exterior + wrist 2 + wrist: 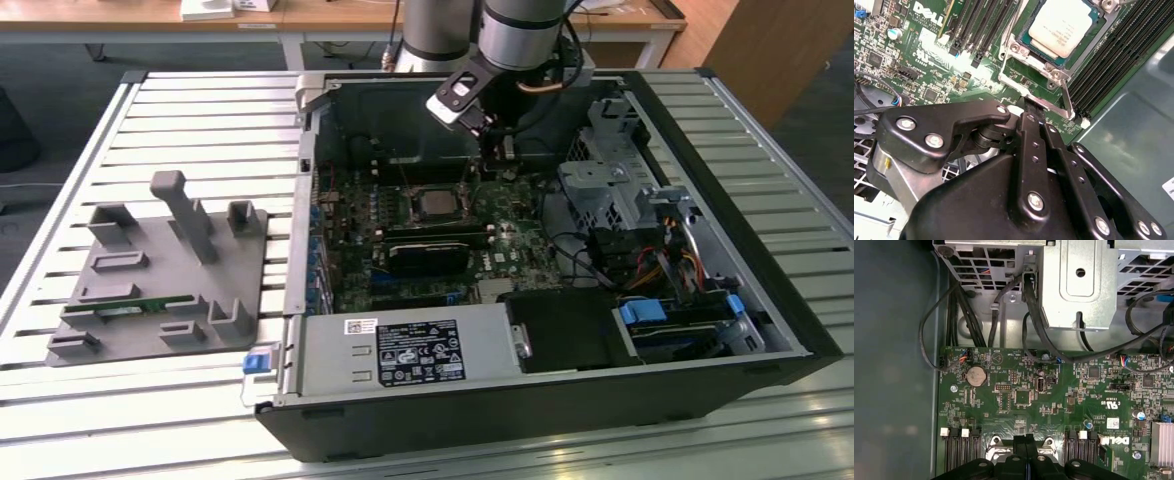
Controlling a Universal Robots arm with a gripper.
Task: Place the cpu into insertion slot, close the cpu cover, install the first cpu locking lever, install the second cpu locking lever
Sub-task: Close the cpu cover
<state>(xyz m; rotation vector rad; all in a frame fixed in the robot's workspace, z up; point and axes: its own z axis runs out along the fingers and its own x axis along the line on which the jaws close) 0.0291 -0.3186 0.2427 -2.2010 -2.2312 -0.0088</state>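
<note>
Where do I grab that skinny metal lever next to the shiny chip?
Probably its free end, from straight above. The locking lever is a thin rod standing raised beside the cpu, so its length gives little to pinch.

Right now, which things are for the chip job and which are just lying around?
For the job: cpu, locking lever.

Just lying about: grey fixture tray, power supply, coin battery, drive cage.
</note>
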